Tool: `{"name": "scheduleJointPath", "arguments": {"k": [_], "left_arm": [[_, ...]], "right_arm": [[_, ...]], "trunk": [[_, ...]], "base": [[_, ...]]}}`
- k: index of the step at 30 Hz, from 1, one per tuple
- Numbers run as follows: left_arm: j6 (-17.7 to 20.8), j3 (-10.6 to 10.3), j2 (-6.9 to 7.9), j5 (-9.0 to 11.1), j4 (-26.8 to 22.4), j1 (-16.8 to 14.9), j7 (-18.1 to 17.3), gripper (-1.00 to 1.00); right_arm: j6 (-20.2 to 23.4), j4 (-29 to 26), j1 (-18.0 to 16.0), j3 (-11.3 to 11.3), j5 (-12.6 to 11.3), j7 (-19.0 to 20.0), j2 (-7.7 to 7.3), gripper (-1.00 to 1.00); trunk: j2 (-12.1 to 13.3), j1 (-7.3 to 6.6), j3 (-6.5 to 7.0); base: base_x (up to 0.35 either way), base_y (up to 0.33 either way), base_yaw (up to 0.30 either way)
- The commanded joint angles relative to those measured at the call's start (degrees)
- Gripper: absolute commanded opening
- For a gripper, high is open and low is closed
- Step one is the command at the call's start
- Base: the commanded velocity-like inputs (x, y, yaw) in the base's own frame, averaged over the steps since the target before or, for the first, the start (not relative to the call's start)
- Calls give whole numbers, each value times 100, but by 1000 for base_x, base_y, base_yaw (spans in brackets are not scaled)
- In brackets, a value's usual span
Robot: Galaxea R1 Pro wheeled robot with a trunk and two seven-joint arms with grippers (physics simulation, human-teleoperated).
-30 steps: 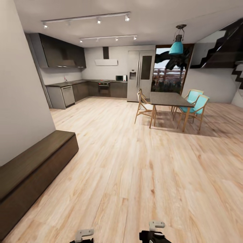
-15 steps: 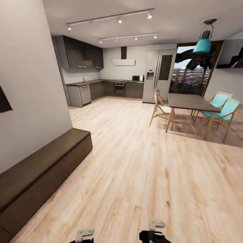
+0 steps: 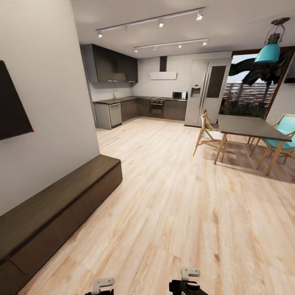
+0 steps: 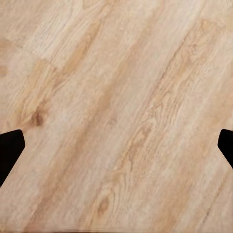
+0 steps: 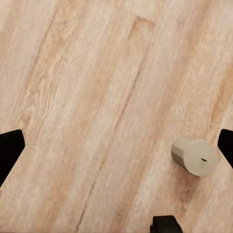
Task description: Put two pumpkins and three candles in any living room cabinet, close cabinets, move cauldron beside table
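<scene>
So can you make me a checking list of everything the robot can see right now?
Surface: pale wood floor, bare where it shows.
Job's things: long dark cabinet along the wall on the robot's left, drawers shut; dining table with chairs far right. Pumpkins, candles, cauldron: nothing seen.
Clutter: small beige cylinder over the floor in the right wrist view; cannot tell what it is.
Grippers: left gripper and right gripper both open, holding nothing, above the floor.
Cables: nothing seen.
Surroundings: kitchen, fridge, teal lamp, dark wall panel.
</scene>
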Motion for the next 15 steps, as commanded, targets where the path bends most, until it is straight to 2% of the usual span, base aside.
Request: {"name": "scheduleJointPath", "arguments": {"k": [1,15], "left_arm": [[-24,-49,-1,58,7,-6,35,100],[-24,-50,-5,58,7,-6,34,100]], "right_arm": [[38,-16,1,50,-43,-35,-2,100],[31,-16,0,50,-43,-35,-2,100]], "trunk": [[-3,0,-5],[-3,0,-5]], "base": [[-36,0,283],[-16,0,289]]}}
